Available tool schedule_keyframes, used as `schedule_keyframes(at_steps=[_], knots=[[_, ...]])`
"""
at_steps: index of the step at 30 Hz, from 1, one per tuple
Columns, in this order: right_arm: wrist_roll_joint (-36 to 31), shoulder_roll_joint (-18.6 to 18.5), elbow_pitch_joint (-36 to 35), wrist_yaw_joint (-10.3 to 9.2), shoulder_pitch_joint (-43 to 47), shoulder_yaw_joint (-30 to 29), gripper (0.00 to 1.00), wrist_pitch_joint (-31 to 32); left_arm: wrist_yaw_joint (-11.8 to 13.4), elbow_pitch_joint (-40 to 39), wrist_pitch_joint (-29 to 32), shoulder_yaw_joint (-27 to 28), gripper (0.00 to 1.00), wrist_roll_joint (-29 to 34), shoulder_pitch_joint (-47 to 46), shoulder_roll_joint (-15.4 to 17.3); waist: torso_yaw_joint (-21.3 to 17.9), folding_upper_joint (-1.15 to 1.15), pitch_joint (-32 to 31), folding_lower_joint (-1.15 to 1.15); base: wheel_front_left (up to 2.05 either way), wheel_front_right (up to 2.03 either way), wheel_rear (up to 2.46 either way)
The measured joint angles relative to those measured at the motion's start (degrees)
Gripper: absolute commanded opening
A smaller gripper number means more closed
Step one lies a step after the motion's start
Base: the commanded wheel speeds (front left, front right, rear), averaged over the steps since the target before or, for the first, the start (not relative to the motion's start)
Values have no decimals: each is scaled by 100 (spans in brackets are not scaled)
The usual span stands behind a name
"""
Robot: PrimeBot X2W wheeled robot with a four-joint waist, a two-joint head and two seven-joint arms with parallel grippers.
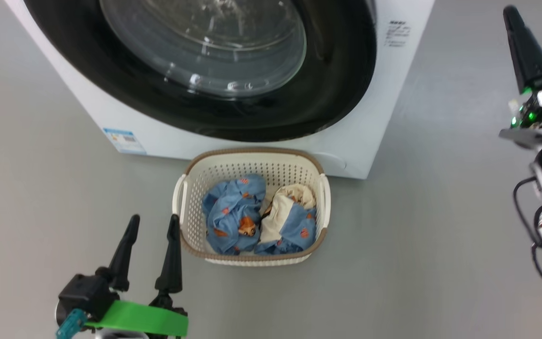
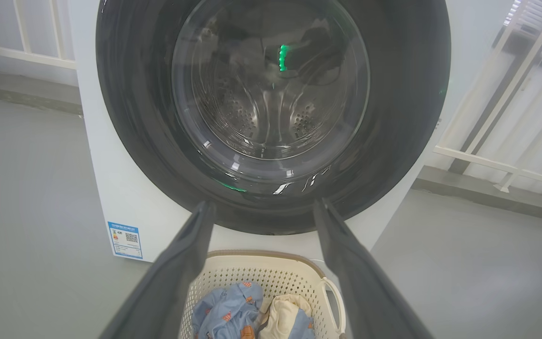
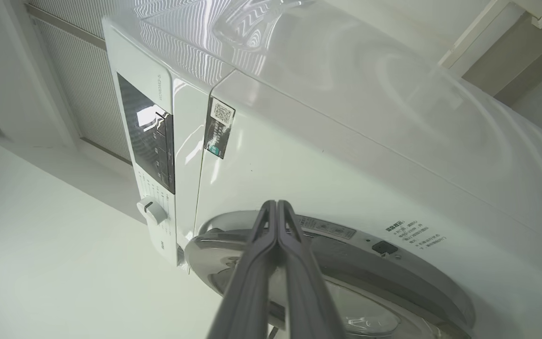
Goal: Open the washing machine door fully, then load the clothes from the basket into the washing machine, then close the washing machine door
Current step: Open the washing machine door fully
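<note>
Door: the washing machine door stands ajar, not wide open; in the right wrist view I see a gap at its rim, with the latch slot showing in the front of the washing machine
Clothes: the clothes, blue print and cream, all lie bunched in the basket; through the glass the drum looks bare
Done: nothing of the task, by my reckoning
Left to do: swing the door wide, carry the clothes over, shut the door
Left claw: my left gripper stands wide open and holds nothing
Right claw: my right gripper has its fingers pressed together with nothing between them
Basket from left claw: in the head view at about 2 o'clock, just beside my inner finger, not touching; it stands on the floor against the foot of the machine, below the door at 6 o'clock
Door from left claw: at 12 o'clock, well apart
Door from right claw: at about 9 o'clock in the head view, beyond the machine's corner and apart; in the right wrist view my closed tips aim at its silver edge, and I cannot tell whether they touch
</note>
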Motion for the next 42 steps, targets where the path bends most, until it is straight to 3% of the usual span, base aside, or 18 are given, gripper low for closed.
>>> schedule_keyframes(at_steps=[6, 21, 30, 42], knots=[[109, -232, 247, 0, -541, 145, 0, 832, 0, 0, 0, -172, 100, -70, -278, -7, 139, 0, 364, 0, 0, 0, 0], [626, -334, 858, 0, -1768, 71, 0, 2695, 0, -3, 0, -413, 100, -265, -780, -26, 442, 0, 1226, 0, 0, 0, 0], [646, -322, 1273, 0, -2329, 127, 0, 3408, 0, -5, 0, -504, 100, -378, -984, -36, 578, 0, 1580, 0, 0, 0, 0], [531, -209, 1452, 0, -2776, 141, 0, 3683, 0, -9, 0, -565, 100, -500, -1190, -43, 687, 0, 1893, 0, 0, 0, 0]])
